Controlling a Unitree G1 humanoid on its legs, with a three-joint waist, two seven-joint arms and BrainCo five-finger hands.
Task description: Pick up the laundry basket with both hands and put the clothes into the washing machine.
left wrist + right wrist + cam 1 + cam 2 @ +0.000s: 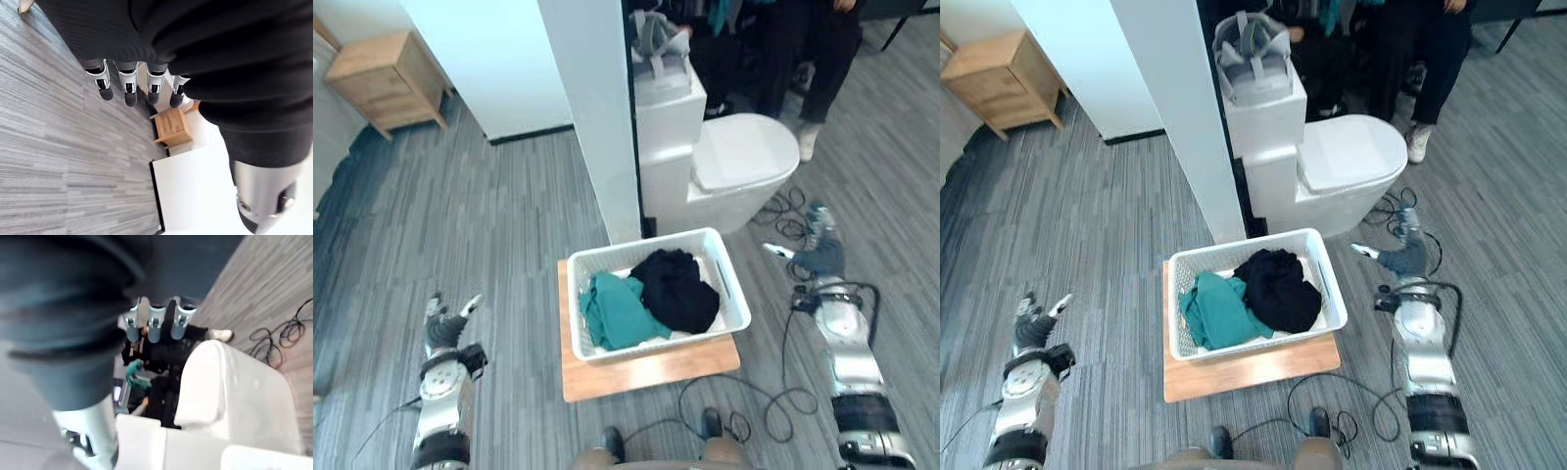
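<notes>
Grey plank floor (pixel 489 225) ran throughout; a white pillar (pixel 597 117) stood far centre, a toilet (pixel 734 162) to its right, a wooden cabinet (pixel 386 78) far left.

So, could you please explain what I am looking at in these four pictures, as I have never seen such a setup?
This is a humanoid robot looking down at its own work. The two wide pictures come from cameras in its head. The two close ones come from cameras on its wrists, looking along the fingers. Its left hand and right hand hang open on either side of a white laundry basket, touching nothing. The basket stands on a wooden table and holds a teal garment and a black garment. Behind it is a toilet, and a person sits further back. Nothing is held yet.
</notes>
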